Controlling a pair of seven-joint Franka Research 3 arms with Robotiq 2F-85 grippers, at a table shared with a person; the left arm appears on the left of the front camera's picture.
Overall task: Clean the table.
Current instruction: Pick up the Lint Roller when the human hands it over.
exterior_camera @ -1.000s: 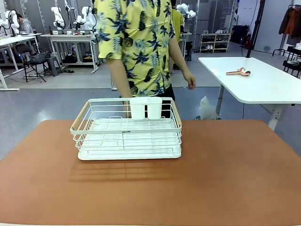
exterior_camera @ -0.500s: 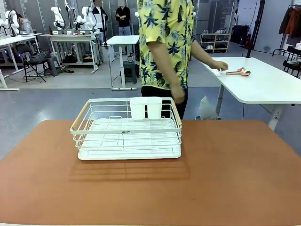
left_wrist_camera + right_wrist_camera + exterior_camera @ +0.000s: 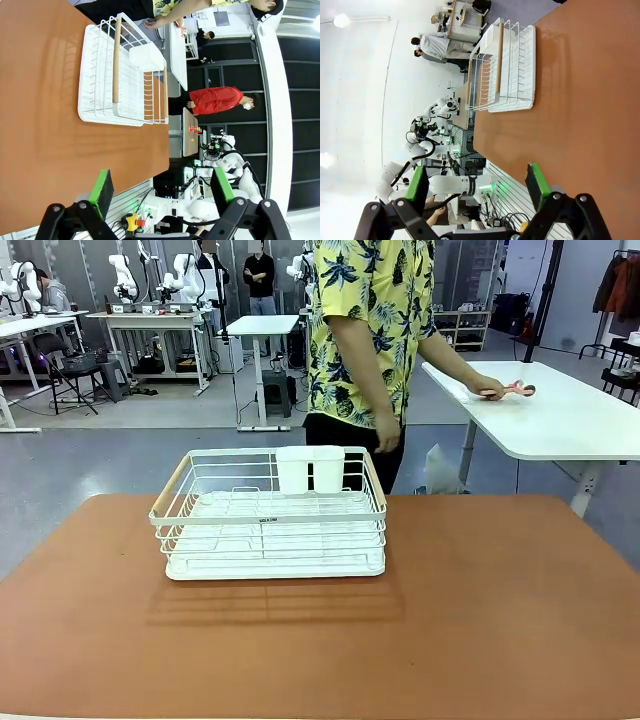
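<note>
1. Table [image 3: 480,620] with a terracotta top fills the lower half of the front view from side to side.
2. A white wire dish rack [image 3: 270,515] with wooden handles stands on the table, left of centre. A white cutlery holder [image 3: 310,470] hangs at its far side.
3. Behind the table, at upper middle, stands a person [image 3: 370,330] in a yellow patterned shirt. One hand [image 3: 488,387] rests on a pink-handled tool [image 3: 518,391] on a white table [image 3: 570,425] at upper right.
4. In the left wrist view, the left gripper [image 3: 163,186] sits at the bottom edge, jaws spread wide and holding nothing. The table covers the frame's left side; one green pad overlaps its edge and the other lies beyond it.
5. In the right wrist view, the right gripper [image 3: 476,182] sits at the bottom edge, jaws spread wide and empty. The table covers the frame's right side, behind one pad only.
</note>
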